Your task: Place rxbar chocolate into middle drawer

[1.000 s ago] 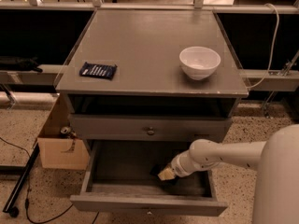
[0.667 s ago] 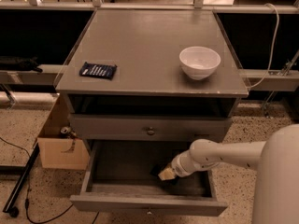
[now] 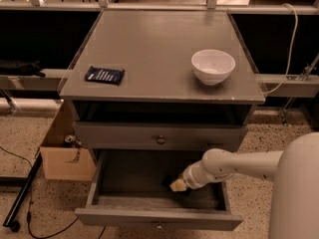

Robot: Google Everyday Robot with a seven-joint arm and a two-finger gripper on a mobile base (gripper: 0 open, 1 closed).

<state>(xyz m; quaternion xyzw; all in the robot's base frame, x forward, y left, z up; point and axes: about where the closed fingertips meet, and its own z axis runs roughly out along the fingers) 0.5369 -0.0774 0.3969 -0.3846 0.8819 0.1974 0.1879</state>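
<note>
Inside the middle drawer (image 3: 159,217) (dark floor), the end effector (image 3: 177,185) seemingly rests, grip unclear.

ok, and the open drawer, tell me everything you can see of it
The middle drawer is the lower of the cabinet's two drawer fronts, under the closed upper drawer front. It is wide, shallow and grey, and looks like painted wood, with a small knob on the front panel. It is pulled well out, level, and its dark floor is exposed. The gripper reaches in from the right, low over the floor right of centre, with a small dark item at its tip that is too dim to identify.
</note>
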